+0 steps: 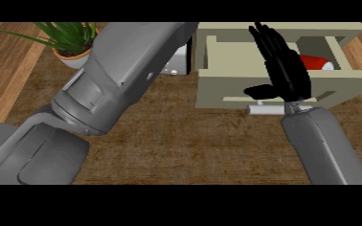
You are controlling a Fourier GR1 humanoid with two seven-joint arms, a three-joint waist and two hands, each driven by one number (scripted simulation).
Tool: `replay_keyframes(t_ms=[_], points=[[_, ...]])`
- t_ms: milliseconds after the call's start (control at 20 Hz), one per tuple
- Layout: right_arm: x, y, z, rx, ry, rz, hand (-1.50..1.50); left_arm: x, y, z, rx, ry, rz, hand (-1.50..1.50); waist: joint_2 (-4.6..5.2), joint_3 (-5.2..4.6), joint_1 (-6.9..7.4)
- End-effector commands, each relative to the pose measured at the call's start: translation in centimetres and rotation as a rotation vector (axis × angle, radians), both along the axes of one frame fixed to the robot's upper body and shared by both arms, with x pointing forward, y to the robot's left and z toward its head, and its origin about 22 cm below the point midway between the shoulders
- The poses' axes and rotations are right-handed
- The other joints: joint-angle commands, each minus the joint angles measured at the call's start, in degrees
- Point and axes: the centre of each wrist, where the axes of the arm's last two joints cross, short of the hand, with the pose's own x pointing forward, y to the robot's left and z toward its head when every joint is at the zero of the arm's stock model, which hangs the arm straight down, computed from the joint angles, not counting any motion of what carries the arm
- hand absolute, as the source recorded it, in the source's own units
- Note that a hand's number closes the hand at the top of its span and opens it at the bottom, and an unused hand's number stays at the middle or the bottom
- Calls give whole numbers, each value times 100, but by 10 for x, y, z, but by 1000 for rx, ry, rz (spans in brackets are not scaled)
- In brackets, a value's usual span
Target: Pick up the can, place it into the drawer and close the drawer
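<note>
A: Where is the can sitting right now?

B: It is lying inside the open drawer, toward the drawer's right end, partly hidden behind the right hand. Its red body and white end are showing just to the right of the palm.

A: And what is the hand doing?

B: The fingers are pointing straight up over the drawer, thumb sticking out to the left. It is spread flat and holding nothing.

A: So the placing looks done?

B: I am judging so. What is remaining is the closing, and that is turning on one relation: the drawer front is lying right under the wrist, on the near side of the can, with the handle sitting just below the thumb.

A: Which arm is nearer?

B: The right one, plainly. The left forearm is crossing the left of the view, and its hand is not showing at all.

A: And the push?

B: Probably away from the robot, against that front panel.
</note>
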Motion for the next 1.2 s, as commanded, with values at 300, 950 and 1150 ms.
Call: replay_keyframes(t_ms=[300, 950, 1150], points=[[55, 24, -26, -70, -67, -108, -150, 11, 39, -10, 17, 1, 32, -150, -52, -6, 190], [105, 27, 3, -98, -181, -217, -150, 9, 77, -1, 7, 27, -5, -150, -3, -6, 562], [115, 37, 22, -85, -212, -226, -150, 13, 101, -20, 26, 22, 18, -150, 39, -9, 628]])
